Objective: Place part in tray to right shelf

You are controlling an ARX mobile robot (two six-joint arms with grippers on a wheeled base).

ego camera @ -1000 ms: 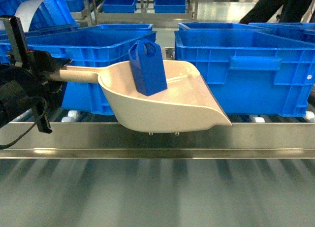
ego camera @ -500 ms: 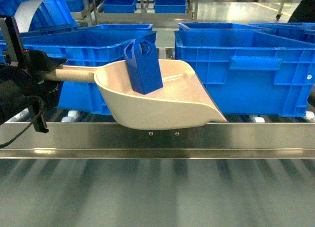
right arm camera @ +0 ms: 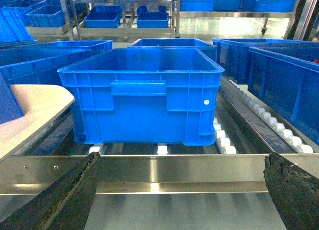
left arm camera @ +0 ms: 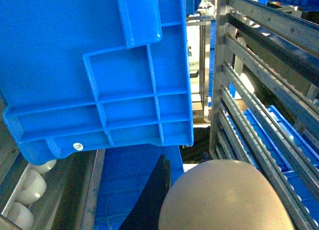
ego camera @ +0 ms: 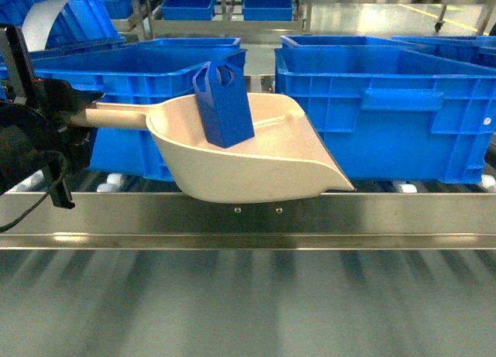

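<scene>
Crates (ego camera: 387, 109) behind tray (ego camera: 256, 163) (handle hidden)

From my right wrist camera I see the right gripper (right arm camera: 182, 195) with its two dark fingers (right arm camera: 65, 197) spread wide, nothing between them, hanging just in front of the right shelf (right arm camera: 159, 167) and its shiny front rail. A large blue crate (right arm camera: 142, 98) sits on the roller lanes straight ahead. At the left edge the beige tray (right arm camera: 30, 113) pokes in, with a sliver of the blue part (right arm camera: 7, 108) on it.
</scene>
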